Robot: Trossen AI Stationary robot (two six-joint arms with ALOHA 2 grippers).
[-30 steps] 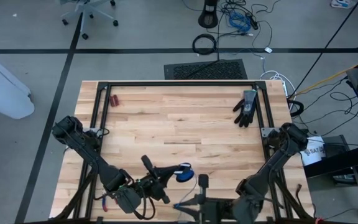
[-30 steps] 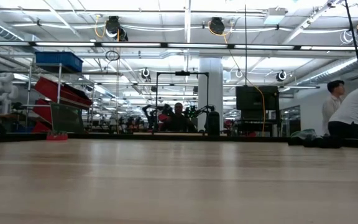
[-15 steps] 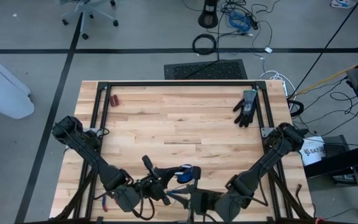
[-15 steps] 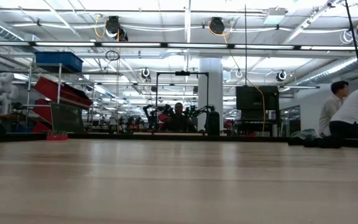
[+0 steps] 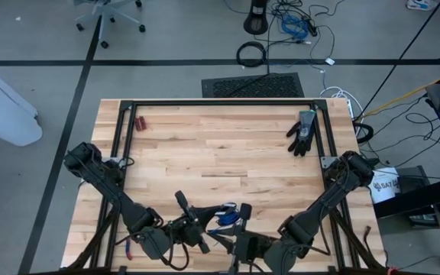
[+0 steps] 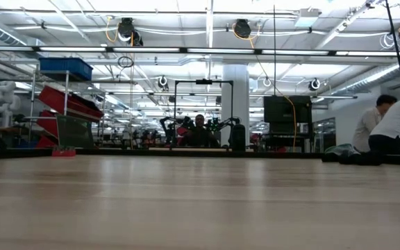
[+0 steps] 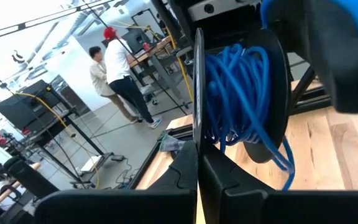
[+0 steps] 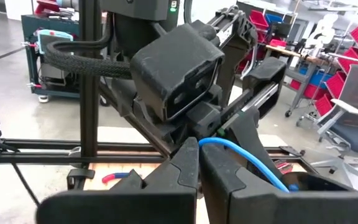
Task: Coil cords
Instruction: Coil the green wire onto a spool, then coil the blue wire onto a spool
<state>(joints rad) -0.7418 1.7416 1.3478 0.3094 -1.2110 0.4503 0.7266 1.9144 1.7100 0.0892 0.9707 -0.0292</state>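
While clamped on the blue cord point(image 5: 224, 216) at the table's point(image 5: 220, 145) six o'clock edge, left gripper point(image 5: 205, 218) and right gripper point(image 5: 239, 221) meet, fingers pinched shut; black glove point(image 5: 302, 131) lies at two o'clock.

Cords point(image 7: 238, 93) bright blue; grippers black; glove point(image 5: 302, 132) black with grey cuff; table point(image 5: 220, 153) light wood, striped planks; pliers point(image 5: 140, 122) red.

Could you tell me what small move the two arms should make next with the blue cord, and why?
Probably draw the right end effector sideways for another loop: both end effectors sit shut at the table's near edge, the blue cord bunched at the left end effector.
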